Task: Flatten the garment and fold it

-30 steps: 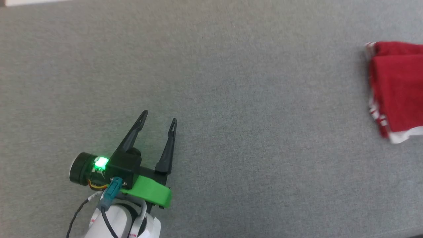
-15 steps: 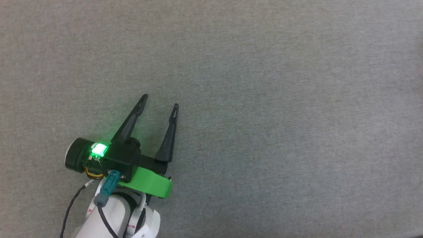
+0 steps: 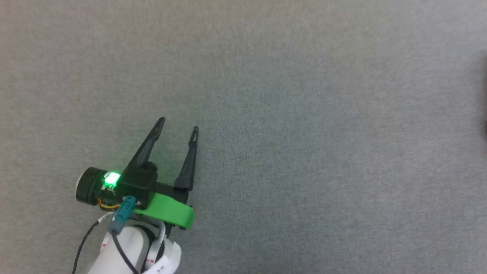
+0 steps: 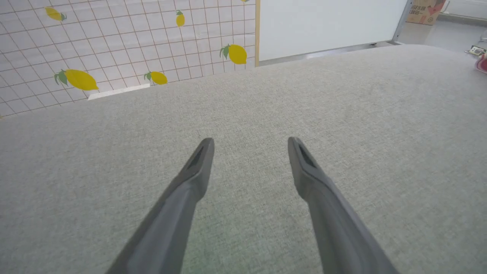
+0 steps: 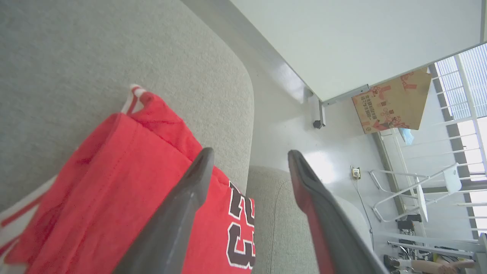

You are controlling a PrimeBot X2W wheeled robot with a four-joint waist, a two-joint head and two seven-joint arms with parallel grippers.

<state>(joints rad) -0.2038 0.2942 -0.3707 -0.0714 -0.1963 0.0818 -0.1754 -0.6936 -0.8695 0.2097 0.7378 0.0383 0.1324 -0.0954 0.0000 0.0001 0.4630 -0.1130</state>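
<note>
The garment (image 5: 114, 190) is a red jersey lying folded on the grey cushion (image 5: 76, 57) near its rounded edge, with a black "23" (image 5: 240, 228) showing and a white striped sleeve edge (image 5: 133, 97) peeking out. My right gripper (image 5: 250, 152) hovers open above the garment's edge, with nothing between its fingers. My left gripper (image 3: 179, 124) is open over bare grey cushion at the lower left of the head view, far from the garment. In the left wrist view the left gripper (image 4: 250, 141) holds nothing, and a red sliver (image 4: 481, 62) shows at the far right edge.
The grey cushion (image 3: 304, 114) stretches wide around the left gripper. Beyond its far edge stand a lemon-patterned tiled wall (image 4: 114, 49) and a white board (image 4: 327, 26). Past the cushion's edge near the garment are glossy floor (image 5: 289, 99), a cardboard box (image 5: 392, 101) and a white rack (image 5: 418, 190).
The head camera has swung left, so the garment slid out past the right edge of that view. The left gripper stays open and has hardly moved.
</note>
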